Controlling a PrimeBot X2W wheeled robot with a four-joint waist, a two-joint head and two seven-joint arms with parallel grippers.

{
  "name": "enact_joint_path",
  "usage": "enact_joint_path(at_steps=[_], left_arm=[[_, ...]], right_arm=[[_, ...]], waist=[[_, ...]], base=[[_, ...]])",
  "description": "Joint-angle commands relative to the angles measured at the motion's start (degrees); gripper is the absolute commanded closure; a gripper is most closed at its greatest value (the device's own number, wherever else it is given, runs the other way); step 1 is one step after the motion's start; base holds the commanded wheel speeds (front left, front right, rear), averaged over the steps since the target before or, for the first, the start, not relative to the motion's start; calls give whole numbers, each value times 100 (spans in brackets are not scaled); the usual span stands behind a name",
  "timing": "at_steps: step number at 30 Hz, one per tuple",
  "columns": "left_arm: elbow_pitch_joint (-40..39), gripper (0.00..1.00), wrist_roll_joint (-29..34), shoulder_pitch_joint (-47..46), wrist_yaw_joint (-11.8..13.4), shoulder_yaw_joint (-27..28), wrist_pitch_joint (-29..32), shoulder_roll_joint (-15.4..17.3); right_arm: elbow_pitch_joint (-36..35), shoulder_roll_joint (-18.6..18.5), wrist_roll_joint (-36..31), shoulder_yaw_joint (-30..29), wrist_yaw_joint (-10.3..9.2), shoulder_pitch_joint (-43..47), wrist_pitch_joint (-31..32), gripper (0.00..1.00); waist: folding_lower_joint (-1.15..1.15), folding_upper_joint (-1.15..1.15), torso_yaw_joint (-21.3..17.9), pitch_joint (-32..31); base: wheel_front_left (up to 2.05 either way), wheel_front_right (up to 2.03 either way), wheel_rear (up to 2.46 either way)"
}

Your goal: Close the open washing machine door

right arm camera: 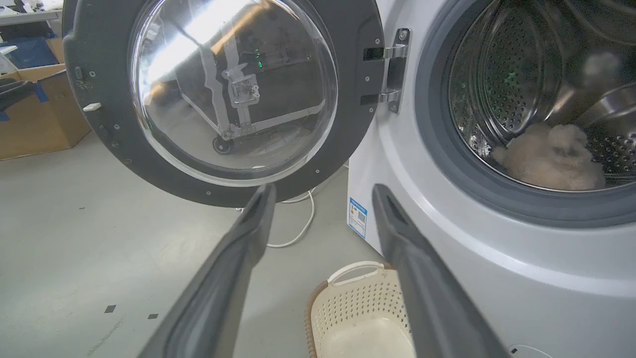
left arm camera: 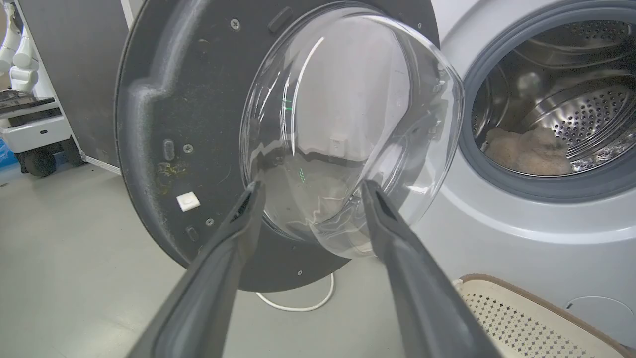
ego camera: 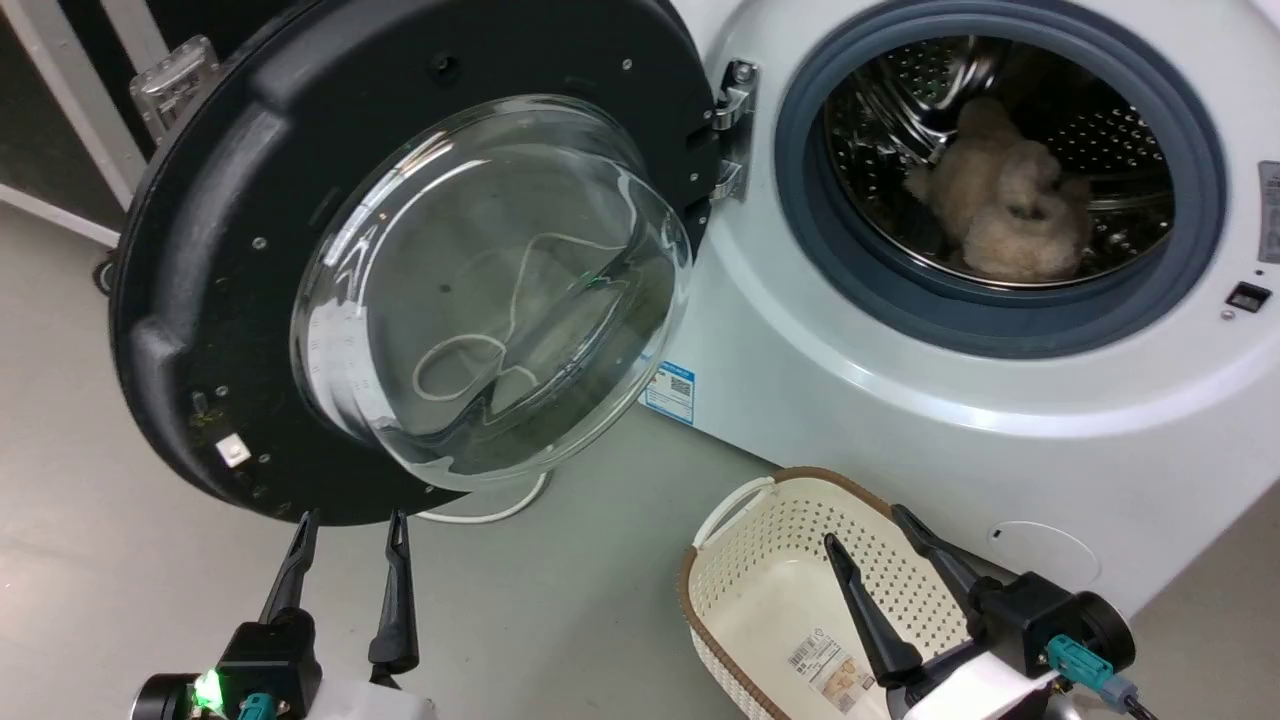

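Head view: washing machine door (ego camera: 400,270) hanging wide open left of drum (ego camera: 900,100), zero progress. Left jaws wide, empty, lower left of drum; right jaws same, below drum. Whole push left, probably.

The washing machine door (ego camera: 200,250) is black with clear glass, the washing machine (ego camera: 900,430) white, its rubber ring (ego camera: 1000,325) grey. The drum (ego camera: 1110,130) is silvery, dotted with holes; the perforated basket (ego camera: 740,560) is cream with a brown rim.
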Motion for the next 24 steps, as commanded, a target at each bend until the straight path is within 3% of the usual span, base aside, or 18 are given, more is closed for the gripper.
enact_joint_path(at_steps=[1, 2, 3, 4, 5, 14, 16, 19, 22, 23, 24], left_arm=[[14, 0, -3, 81, -7, 5, -65, 39], [18, 22, -2, 85, -12, 1, -77, 40], [19, 64, -2, 87, -20, -4, -89, 41], [0, 87, -9, 81, -38, -12, -101, 42], [-53, 100, -32, 62, -56, -10, -113, 41], [-749, 100, -646, -346, -407, 411, -208, 62], [-853, 100, -1065, -736, -598, 785, -244, 280], [-853, 100, -1337, -1066, -661, 1109, -268, 521], [-649, 100, -1989, -1632, -726, 1550, -124, 893], [-388, 100, -2434, -2069, -743, 1891, 157, 1205], [-388, 100, -2434, -2069, -743, 1891, 157, 1205]], right_arm=[[46, -42, 48, 38, 4, -94, -62, 0], [55, -48, 51, 45, 4, -96, -73, 0], [62, -54, 55, 49, 4, -96, -85, 0], [64, -62, 59, 51, 4, -100, -97, 0], [64, -73, 62, 52, 4, -104, -109, 0], [67, -113, 33, 54, 4, -30, -205, 0], [53, -118, 0, -18, 4, 3, -224, 0], [24, -131, -14, -5, 4, -17, -221, 0], [-19, -188, -12, 33, 4, -66, -210, 0], [-44, -242, 1, 56, 5, -106, -205, 0], [-44, -242, 1, 56, 5, -106, -205, 0]], waist=[[0, 0, 54, 6], [0, 0, 80, 8], [0, 0, 106, 16], [0, 0, 132, 31], [0, 0, 159, 52], [0, 0, 341, 180], [0, 0, 367, 237], [0, 0, 321, 316], [0, 0, 239, 442], [0, 0, 183, 525], [0, 0, 183, 525]], base=[[0, 0, 0], [0, 0, 0], [0, 0, 0], [0, 0, 0], [0, 0, 0], [0, 0, 0], [0, 0, 0], [0, 0, 0], [0, 0, 0], [0, 0, 0], [0, 0, 0]])
